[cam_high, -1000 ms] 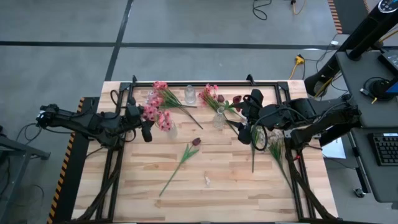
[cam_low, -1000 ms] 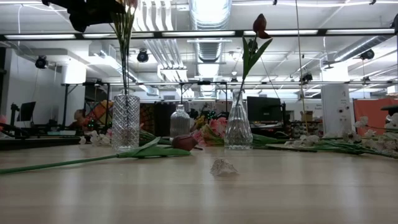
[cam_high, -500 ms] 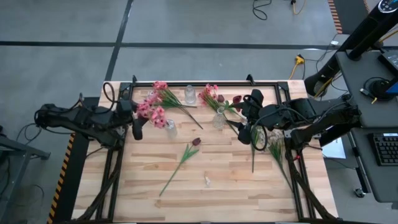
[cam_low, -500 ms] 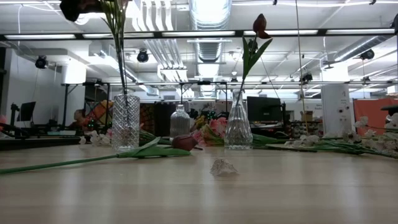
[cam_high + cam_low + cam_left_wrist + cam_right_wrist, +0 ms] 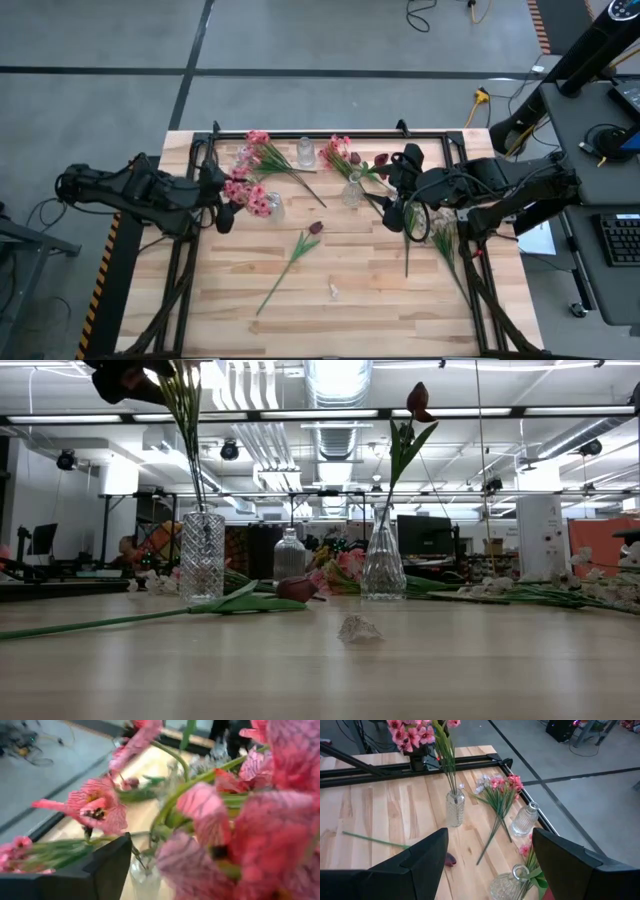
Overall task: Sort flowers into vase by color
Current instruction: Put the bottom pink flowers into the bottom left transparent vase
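Beside the cut-glass vase (image 5: 272,208), the left gripper (image 5: 222,205) stood with fingers spread, free of the pink flowers (image 5: 246,191) whose stalks sat inside it. Placement looked done; next, probably, the dark red tulip (image 5: 315,228) near that vase.

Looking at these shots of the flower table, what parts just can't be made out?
- Left pincer: in its own wrist view, blurred pink blossoms fill the picture; only one finger shows.
- Right pincer: from above, whether it touches the green stems is too small to tell.
- Small pale scrap on the table: too small to identify.
- Low view: the left gripper is cut off by the top edge, the right one is out of frame.
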